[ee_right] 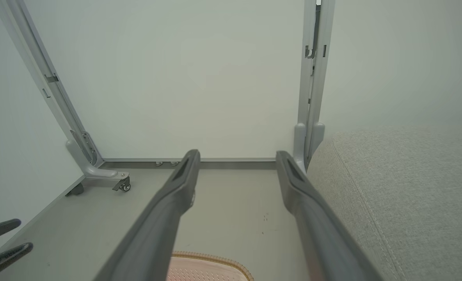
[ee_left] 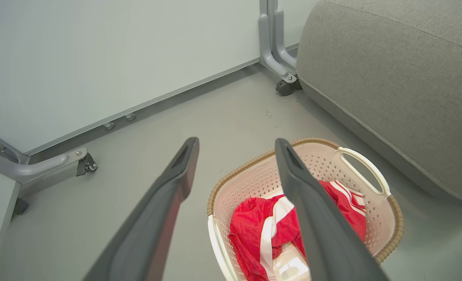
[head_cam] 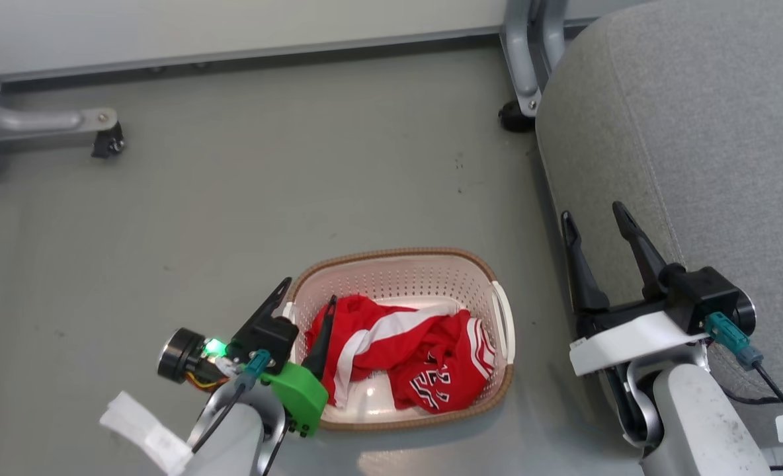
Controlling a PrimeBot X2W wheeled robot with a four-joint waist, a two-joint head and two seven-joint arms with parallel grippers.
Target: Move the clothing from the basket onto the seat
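The cream perforated basket (head_cam: 398,252) with its brown rim stands on the grey floor, and the red clothing (head_cam: 418,350) with white stripes and numerals lies bunched inside it. My left gripper (head_cam: 309,291) hovers open over the basket's left end, one finger above the fabric, holding nothing. In the left wrist view its fingers (ee_left: 235,141) are spread above the basket (ee_left: 254,160) and clothing (ee_left: 254,222). My right gripper (head_cam: 592,211) is open and empty at the left edge of the grey seat (head_cam: 696,132), to the basket's right. The right wrist view shows its spread fingers (ee_right: 237,153), the seat (ee_right: 402,195) and a sliver of basket rim (ee_right: 211,257).
Grey partition feet on casters stand at the far left (head_cam: 107,142) and beside the seat's far corner (head_cam: 517,119), under a pale wall panel. Bare floor (head_cam: 266,185) stretches beyond the basket. A narrow floor gap separates basket and seat.
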